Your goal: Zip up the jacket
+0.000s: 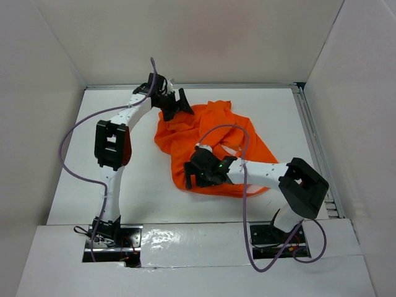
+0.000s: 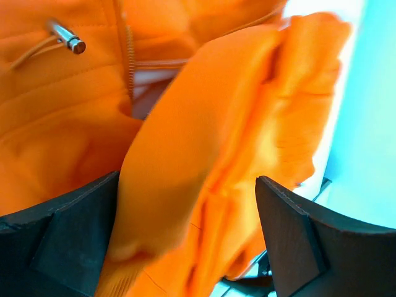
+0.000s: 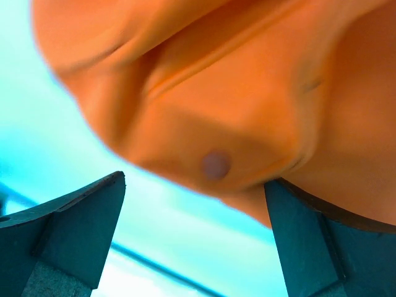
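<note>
Jacket lies bunched on counter, right of centre, toward the far side. Left hand at jacket's far-left edge, a fold of cloth between its fingers. Behind that fold: zipper, cord toggle to its left. Right hand at jacket's near-left edge, hem just ahead of it

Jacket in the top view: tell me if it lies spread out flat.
No, the jacket sits crumpled in a heap, its folds overlapping.
</note>
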`<state>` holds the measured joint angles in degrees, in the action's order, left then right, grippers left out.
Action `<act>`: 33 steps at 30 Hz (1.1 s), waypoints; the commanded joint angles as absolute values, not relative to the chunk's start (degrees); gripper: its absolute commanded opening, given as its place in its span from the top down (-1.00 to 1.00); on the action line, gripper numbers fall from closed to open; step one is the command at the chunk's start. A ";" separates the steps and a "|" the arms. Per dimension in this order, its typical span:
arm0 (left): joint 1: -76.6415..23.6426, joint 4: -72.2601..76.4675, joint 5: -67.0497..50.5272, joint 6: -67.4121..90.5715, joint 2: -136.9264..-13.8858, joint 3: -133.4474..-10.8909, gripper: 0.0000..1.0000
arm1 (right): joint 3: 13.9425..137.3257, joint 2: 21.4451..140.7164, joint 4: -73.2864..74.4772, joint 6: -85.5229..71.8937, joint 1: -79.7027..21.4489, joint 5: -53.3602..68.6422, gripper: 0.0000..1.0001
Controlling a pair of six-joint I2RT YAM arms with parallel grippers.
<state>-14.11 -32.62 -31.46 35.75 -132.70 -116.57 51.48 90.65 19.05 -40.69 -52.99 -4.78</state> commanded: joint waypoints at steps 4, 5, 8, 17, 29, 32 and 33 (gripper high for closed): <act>-11.16 -35.76 -30.51 31.64 -115.96 -113.13 -0.99 | 56.87 84.04 19.59 -40.52 -58.10 -9.66 -1.00; -10.99 -36.03 -29.02 31.47 -114.19 -111.46 -0.99 | 56.17 80.02 20.12 -40.87 -57.75 -10.89 -0.99; -11.07 -36.12 -24.98 32.16 -106.19 -102.15 -0.99 | 52.13 70.19 23.19 -42.80 -54.15 -14.40 -0.99; -21.78 -25.33 -28.29 38.93 -79.55 -64.10 -0.99 | 42.45 48.96 27.42 -38.24 -31.92 -11.69 -0.99; -36.21 -16.61 -33.32 37.10 -86.21 -52.36 -0.99 | 43.86 64.41 18.11 -30.06 -14.42 1.74 -0.92; -35.08 -18.98 -27.17 37.18 -94.01 -56.93 -0.99 | 44.99 69.95 15.57 -29.27 -12.66 6.49 -0.87; -34.29 -20.20 -26.55 37.18 -95.43 -58.08 -0.99 | 45.26 72.14 15.38 -29.27 -12.40 6.94 -0.85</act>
